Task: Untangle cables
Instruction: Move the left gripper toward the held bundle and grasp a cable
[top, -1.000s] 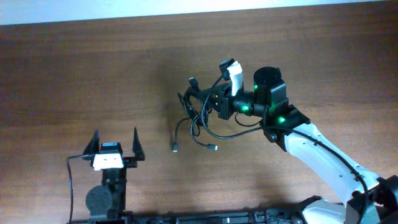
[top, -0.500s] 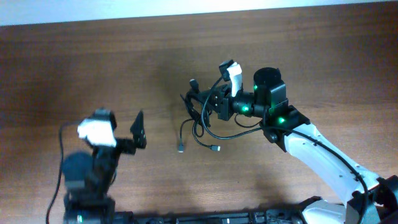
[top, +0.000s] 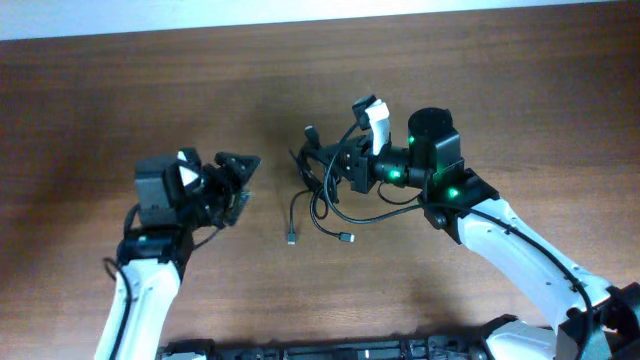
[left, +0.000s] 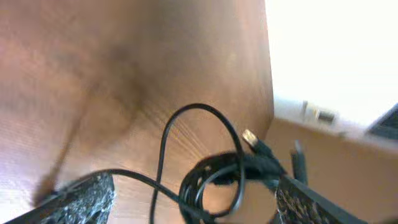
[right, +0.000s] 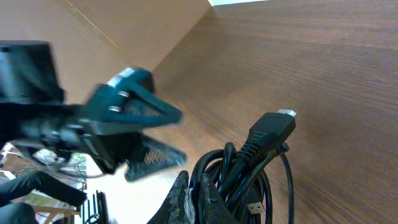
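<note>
Change: the left arm has left its parked spot at the near edge and swung in. The left hand (top: 243, 188) now faces across the counter (top: 150, 90) at the cables (top: 320, 192), near them but with clear wood between. The right arm hasn't moved. One loose tail (top: 291, 236) drifted slightly. The other plug end (top: 345, 237) stayed where it was.

Hands:
- The right hand (top: 338, 167) is clamped on the top of the bundle. In the wrist view its fingers (right: 186, 198) are pinched together around several strands.
- The left hand is spread wide and holds nothing. Both textured pads (left: 81, 196) frame the loops in its wrist view without contact.

Location: the cables sit about mid-counter, slightly toward the far edge. The loops and two tails trail toward the near edge.

Read: this looks like the setup for a two-hand pull, with the right hand anchoring and the left coming in for a loose loop or tail. Nothing is separated yet.

Materials:
- The cords are thin, black, round and limp, with a smooth jacket, coiled in overlapping loops.
- One moulded plug (right: 273, 127) has a ribbed strain relief and a metal tip, and it sticks up out of the bundle.
- The tail ends carry small metal connectors.
- The counter is brown wood-grain and matte.
- The left wrist view is blurred, so I can't tell whether the strands are actually knotted or just nested.
</note>
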